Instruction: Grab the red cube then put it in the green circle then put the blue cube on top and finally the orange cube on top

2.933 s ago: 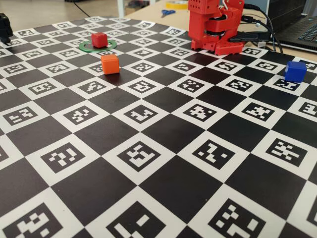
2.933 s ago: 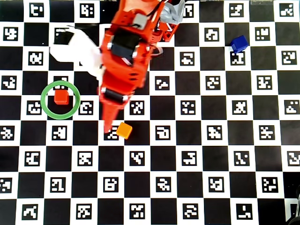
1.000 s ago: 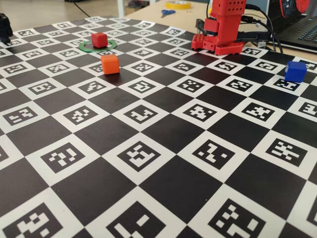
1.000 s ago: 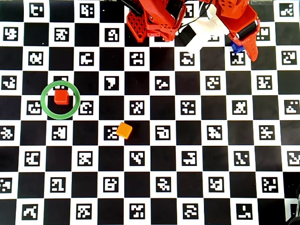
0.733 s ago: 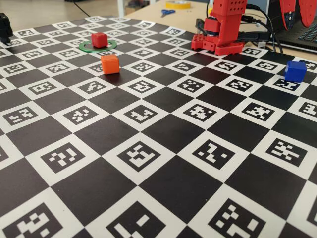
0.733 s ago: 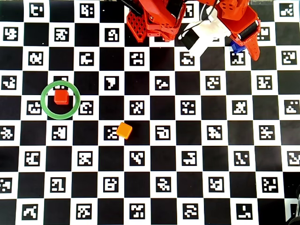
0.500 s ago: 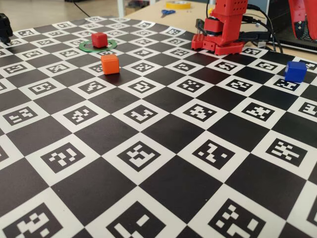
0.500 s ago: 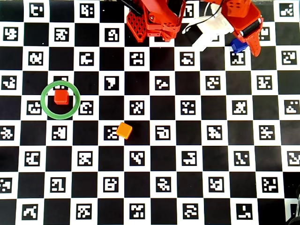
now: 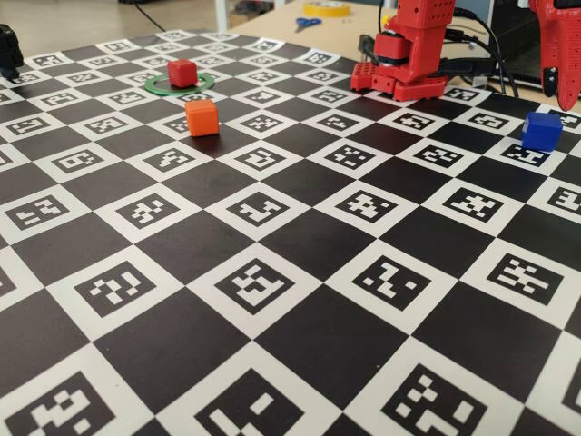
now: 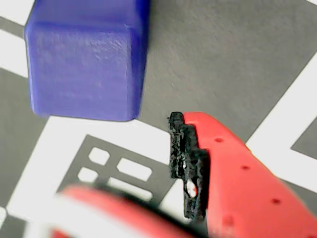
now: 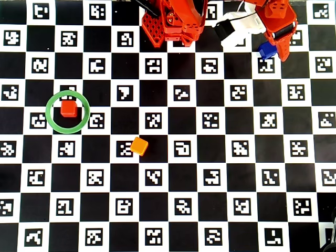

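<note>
One red cube sits inside the green circle. The hand has swung across from the orange cube and now hovers beside the blue cube, empty; its opening cannot be told

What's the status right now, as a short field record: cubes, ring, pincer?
red cube: inside the green ring, flat on the board
orange cube: loose on the board, outside the ring
blue cube: on the board, not gripped, nothing stacked
pincer: beside the blue cube, one finger past its corner in the wrist view
open or shut: cannot tell
</note>
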